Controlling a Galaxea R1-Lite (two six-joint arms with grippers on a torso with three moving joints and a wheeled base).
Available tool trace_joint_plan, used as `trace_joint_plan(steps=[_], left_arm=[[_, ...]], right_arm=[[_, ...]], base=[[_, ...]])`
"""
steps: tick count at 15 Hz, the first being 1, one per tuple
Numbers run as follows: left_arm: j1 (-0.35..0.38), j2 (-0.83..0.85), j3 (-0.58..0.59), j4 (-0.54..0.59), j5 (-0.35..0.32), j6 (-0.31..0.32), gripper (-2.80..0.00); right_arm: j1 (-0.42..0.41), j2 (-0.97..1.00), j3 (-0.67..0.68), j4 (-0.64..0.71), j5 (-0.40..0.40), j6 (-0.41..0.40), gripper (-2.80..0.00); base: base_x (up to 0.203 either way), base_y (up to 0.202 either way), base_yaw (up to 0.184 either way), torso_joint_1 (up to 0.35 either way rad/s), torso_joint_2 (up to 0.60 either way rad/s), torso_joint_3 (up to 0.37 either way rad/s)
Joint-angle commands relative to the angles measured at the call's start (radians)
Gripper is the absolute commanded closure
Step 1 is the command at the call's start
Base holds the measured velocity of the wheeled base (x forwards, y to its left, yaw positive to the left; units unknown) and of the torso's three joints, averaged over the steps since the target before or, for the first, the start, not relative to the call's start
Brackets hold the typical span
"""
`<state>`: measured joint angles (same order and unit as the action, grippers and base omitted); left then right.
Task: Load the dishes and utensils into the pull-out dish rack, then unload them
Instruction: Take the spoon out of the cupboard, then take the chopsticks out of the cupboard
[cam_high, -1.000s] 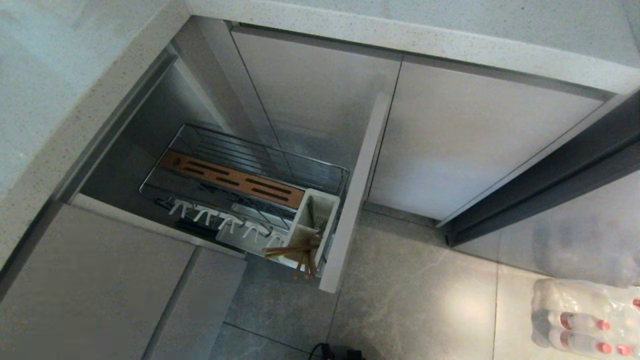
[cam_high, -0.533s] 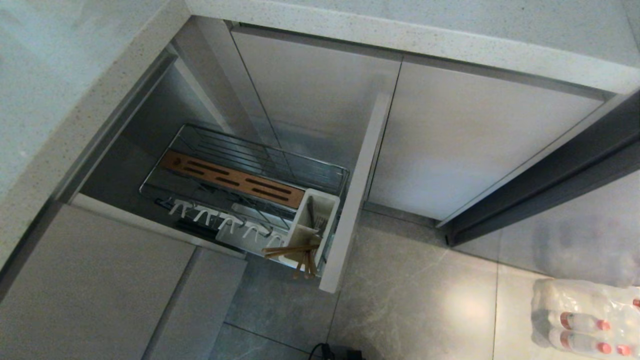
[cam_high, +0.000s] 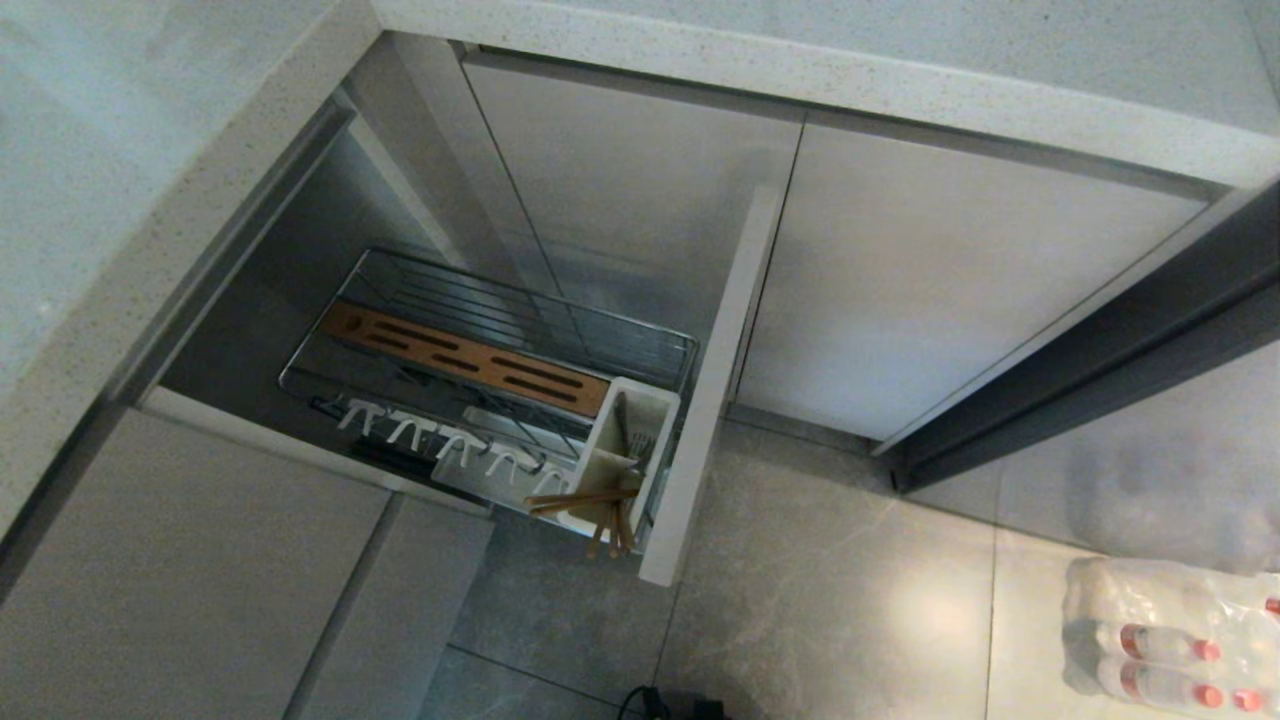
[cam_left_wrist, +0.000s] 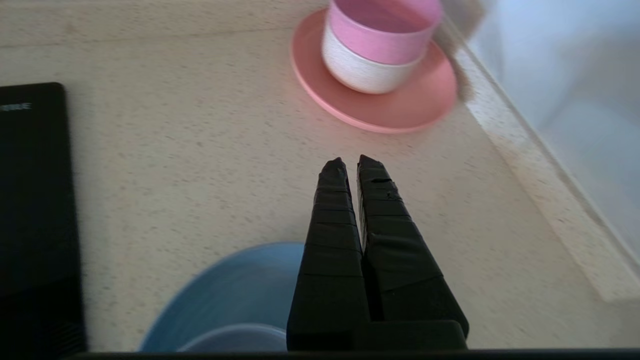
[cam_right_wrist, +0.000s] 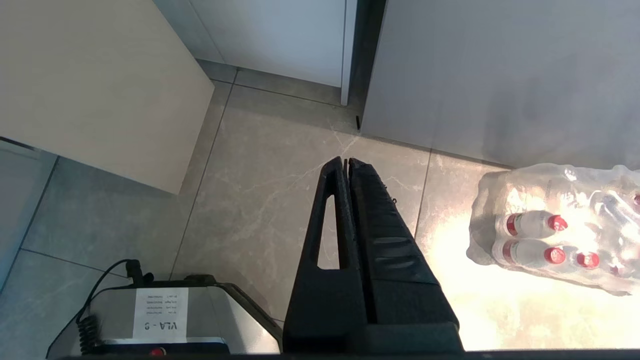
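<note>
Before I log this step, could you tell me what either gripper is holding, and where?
Nothing: the left gripper and right gripper have their fingers shut on nothing.

The pulled-out chrome wire dish rack (cam_high: 480, 330) stands out from the cabinet below the speckled stone worktop (cam_high: 800, 75), and its flat beige front panel (cam_high: 705, 400) closes its right end. Inside, the brown slotted wooden strip (cam_high: 465, 358) lies along the back part, and the row of white plastic plate prongs (cam_high: 440, 440) runs in front of it. The white plastic utensil caddy (cam_high: 625, 440) sits at the right end, just beside the panel. The thin light-brown wooden chopsticks (cam_high: 590, 505) stand tilted in its front compartment; the slim silver metal fork (cam_high: 640, 440) is in the compartment behind.

On the worktop, the pink-and-white bowl (cam_left_wrist: 375, 47) sits on the pink round plate (cam_left_wrist: 375, 105), near the edge. The blue-grey round bowl (cam_left_wrist: 235, 340) rests on the light-blue round plate (cam_left_wrist: 235, 295), well apart from them.
</note>
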<state>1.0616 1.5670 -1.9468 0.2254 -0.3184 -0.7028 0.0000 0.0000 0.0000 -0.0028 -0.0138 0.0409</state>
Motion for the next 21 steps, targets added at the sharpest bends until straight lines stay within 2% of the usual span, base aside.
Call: trace_joint_plan(steps=[1,7,21], left_arm=[[0.014,0.016,0.000,-0.001,-0.002,-0.004,0.00],[0.071,0.041,0.016,0.008,-0.024,-0.009,0.00],[0.155,0.061,0.165,0.002,-0.047,-0.004,0.00]], right_arm=[[0.000,0.002,0.000,0.000,0.000,0.001,0.00],[0.000,0.002,0.000,0.000,0.000,0.001,0.00],[0.000,0.002,0.000,0.000,0.000,0.001,0.00]], base=[[0.000,0.000,0.000,0.000,0.00,0.000],[0.000,0.000,0.000,0.000,0.00,0.000],[0.000,0.000,0.000,0.000,0.00,0.000]])
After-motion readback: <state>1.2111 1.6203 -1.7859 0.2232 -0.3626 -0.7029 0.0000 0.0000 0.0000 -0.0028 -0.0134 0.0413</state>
